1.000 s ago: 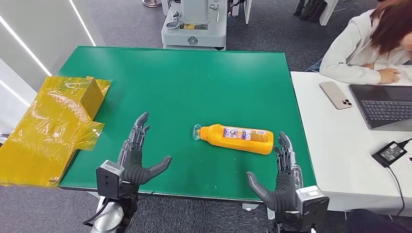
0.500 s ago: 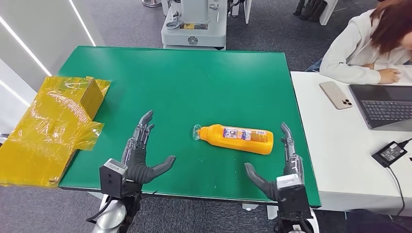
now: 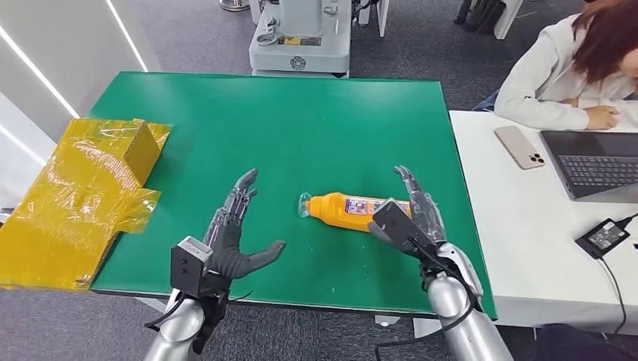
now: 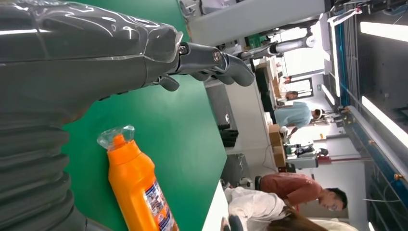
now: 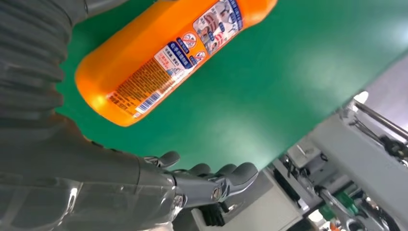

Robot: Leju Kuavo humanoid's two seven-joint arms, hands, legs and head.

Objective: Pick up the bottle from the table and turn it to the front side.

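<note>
fingers of the left hand were spread apart, thumb out to the side, holding nothing, over the near part of the green table and well apart from the bottle. right hand was also spread wide with nothing in it, palm turned toward the base end of the orange bottle and hiding that end in the head view; right wrist view showed the bottle's base lying just beside the palm, fingers stretched out past it over the table and not wrapped around it. contact between palm and bottle could not be told.

bottle lay on its side on the table between the two hands, nearer the right one, clear cap pointing toward the left hand, printed label facing up. left wrist view showed the cap and orange body flat on the green surface.

yellow plastic-wrapped box sat at the table's left edge. white table to the right carried a phone, a laptop and a black power adapter. person in a white top sat at its far side. grey machine base stood beyond the green table.
</note>
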